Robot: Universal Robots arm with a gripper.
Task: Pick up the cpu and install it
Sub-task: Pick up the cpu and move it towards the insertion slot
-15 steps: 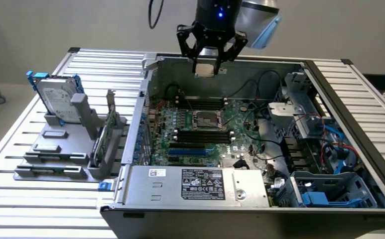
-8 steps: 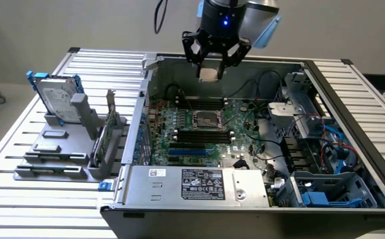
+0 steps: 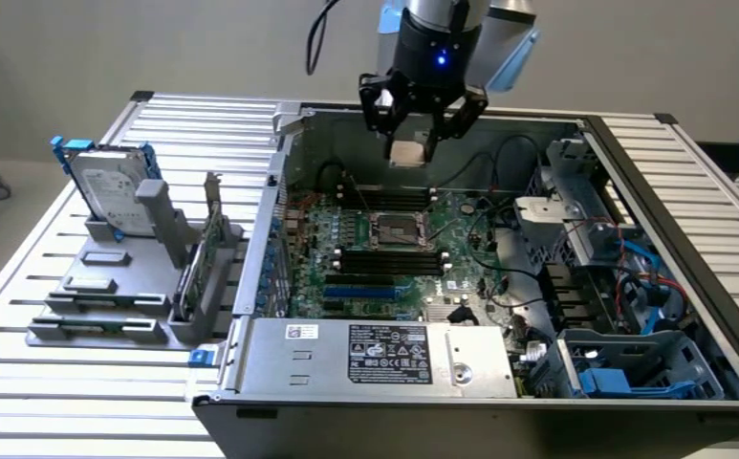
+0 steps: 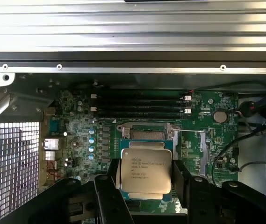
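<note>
Open case (image 3: 331,134) | one cpu (image 4: 146,173) clamped between two fingers (image 4: 183,179) | one socket (image 3: 395,229) below

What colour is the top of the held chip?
Dull silver with dark printed text; the small square cpu shows best in the wrist view.

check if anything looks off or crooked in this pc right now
Nothing stands out. The gripper holds the cpu squarely above the socket in the open case. No loose parts or damage show on the board.
</note>
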